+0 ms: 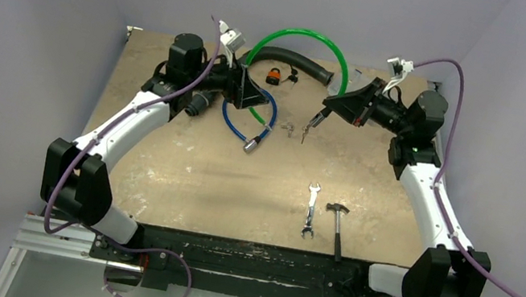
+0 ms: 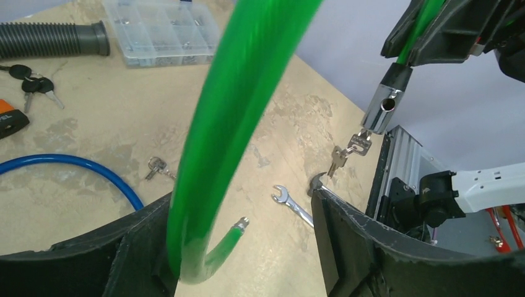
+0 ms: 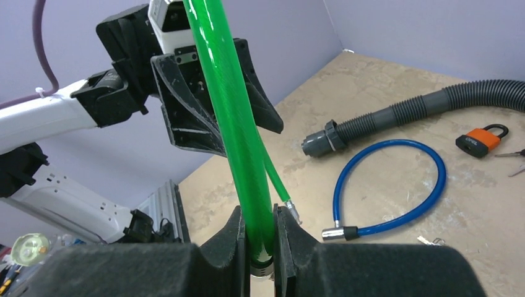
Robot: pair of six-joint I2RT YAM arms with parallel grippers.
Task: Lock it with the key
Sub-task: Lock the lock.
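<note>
1. The green cable lock (image 1: 320, 40) arches above the far side of the desk (image 1: 181, 175), held up between both arms.
2. The left claw (image 1: 247, 90) is part open around the cable near its free pin end (image 2: 238, 224).
3. The right claw (image 3: 259, 238) pinches the cable tightly just above the silver lock barrel (image 2: 385, 108).
4. A bunch of keys (image 2: 344, 154) hangs from that barrel.
5. A blue cable lock (image 1: 249, 117), an orange padlock (image 1: 275, 77), a wrench (image 1: 309, 209) and a hammer (image 1: 337, 227) lie on the desk.

Even soft light, faint shadows — foreground blur
</note>
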